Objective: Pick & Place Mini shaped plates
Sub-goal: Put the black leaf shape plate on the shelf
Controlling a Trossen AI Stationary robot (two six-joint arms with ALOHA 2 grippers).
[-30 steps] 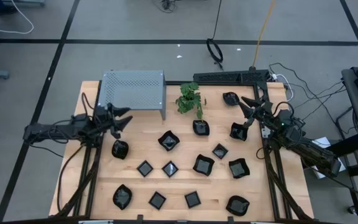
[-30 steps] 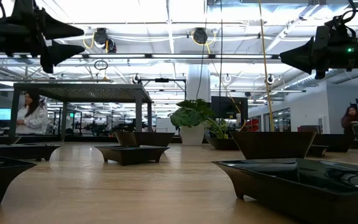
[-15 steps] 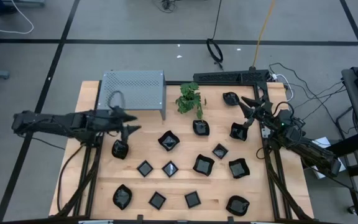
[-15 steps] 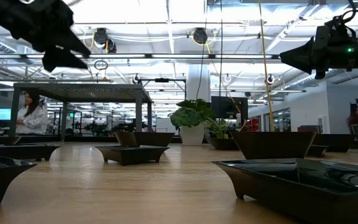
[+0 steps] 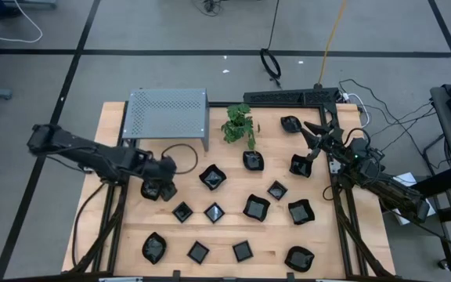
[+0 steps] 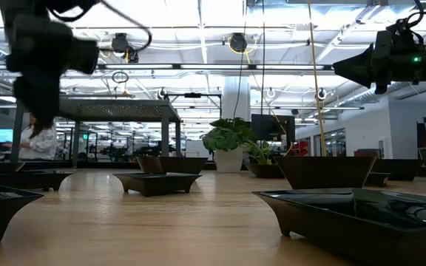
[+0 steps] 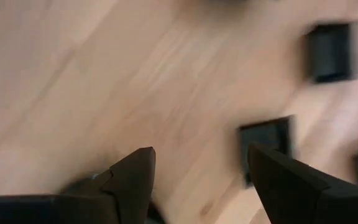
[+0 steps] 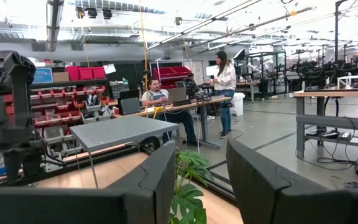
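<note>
While the right arm has not stirred, the left arm has swung downward over the counter's left part in the high view. From the lower edge of that view upward, the plates (image 5: 243,251) lie spread over the wooden counter (image 5: 124,235): a row of four along the bottom, a middle scatter of about five, and more toward the upper right. None of them has shifted since the earlier frames.

The left pincer (image 5: 161,178) now hangs in the left-centre of the high view, right over the plate (image 5: 152,188) at the left end of the scatter. A second ago it pointed sideways just below the shelf; half a second ago it had lifted and stretched out; now it is turned downward. In its wrist view its fingers (image 7: 135,177) stand wide apart with bare wood and two square plates (image 7: 267,146) beyond them, holding nothing. In the low view it shows as a dark blur at upper left (image 6: 39,66).

Farther up, the right pincer (image 5: 313,141) hovers at upper right, above the counter between two plates, fingers parted and empty, unchanged. Behind lie the plant (image 5: 239,125) at top centre and the grey shelf (image 5: 167,111) at upper left.
</note>
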